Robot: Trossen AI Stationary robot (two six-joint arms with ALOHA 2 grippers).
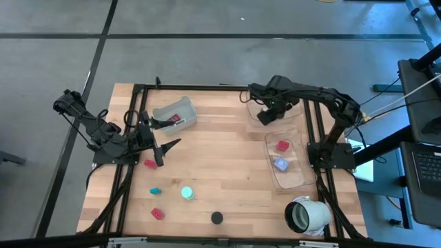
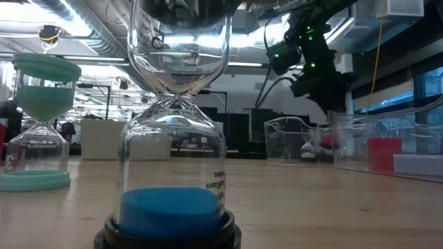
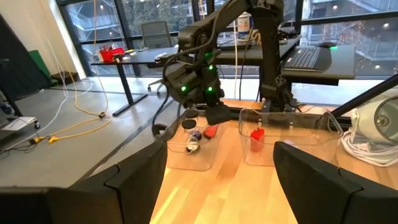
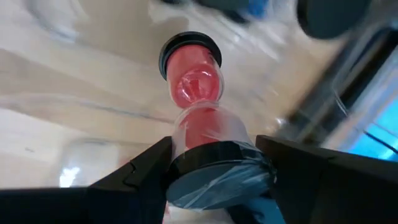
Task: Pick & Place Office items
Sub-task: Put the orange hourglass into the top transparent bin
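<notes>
The office items are small sand timers and blocks. My right gripper [image 1: 267,116] hangs over the far clear tray [image 1: 289,124], shut on a red-sand timer [image 4: 193,81] with black caps. My left gripper [image 1: 169,152] is open above the table's left middle, touching nothing; a red piece [image 1: 149,164] lies on the wood by its fingertip. Loose on the near table are a teal bit [image 1: 155,191], a teal timer [image 1: 187,193], a red piece [image 1: 158,213] and a black-capped timer [image 1: 217,218]. The low view shows that timer's blue sand [image 2: 166,207] close up. My right gripper holds the red-sand timer by its near black cap [image 4: 214,163], pinched between the two fingers [image 4: 146,171]. The timer points away from the wrist, along the fingers, toward the tray below. Whether its far cap [image 4: 189,46] touches the tray, I cannot tell.
A grey tray [image 1: 174,114] with a red item sits far left of centre. The nearer clear tray [image 1: 293,176] on the right holds a red block [image 1: 282,146] and a lavender piece [image 1: 280,164]. A big white hollow cylinder [image 1: 308,215] lies at the near right corner. Black frame rails run along both sides.
</notes>
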